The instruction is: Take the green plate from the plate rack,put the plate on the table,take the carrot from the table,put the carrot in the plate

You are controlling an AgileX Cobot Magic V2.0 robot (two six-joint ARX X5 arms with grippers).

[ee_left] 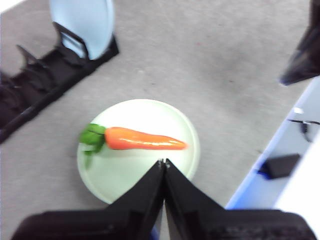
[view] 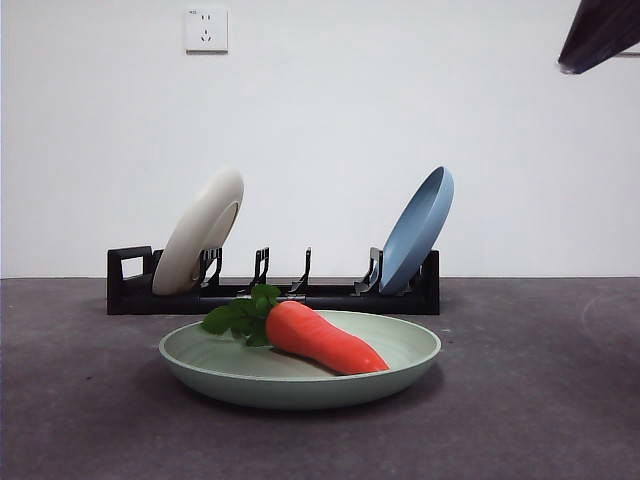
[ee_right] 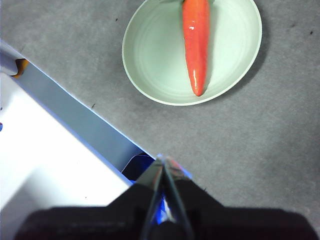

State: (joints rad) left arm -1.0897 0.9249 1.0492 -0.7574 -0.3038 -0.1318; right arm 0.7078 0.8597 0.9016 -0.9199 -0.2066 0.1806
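Note:
The green plate lies flat on the dark grey table, in front of the black plate rack. Across the plate lies the orange carrot, its green leaves toward the rack's cream-plate end. From above, the carrot spans the plate, and it shows again as carrot on plate. My left gripper hangs shut and empty high over the plate's edge. My right gripper is shut and empty, held over the table's near edge away from the plate.
The rack holds a cream-white plate at its left end and a blue plate at its right end. A dark arm tip shows at the top right corner. A white and blue table edge lies under the right gripper.

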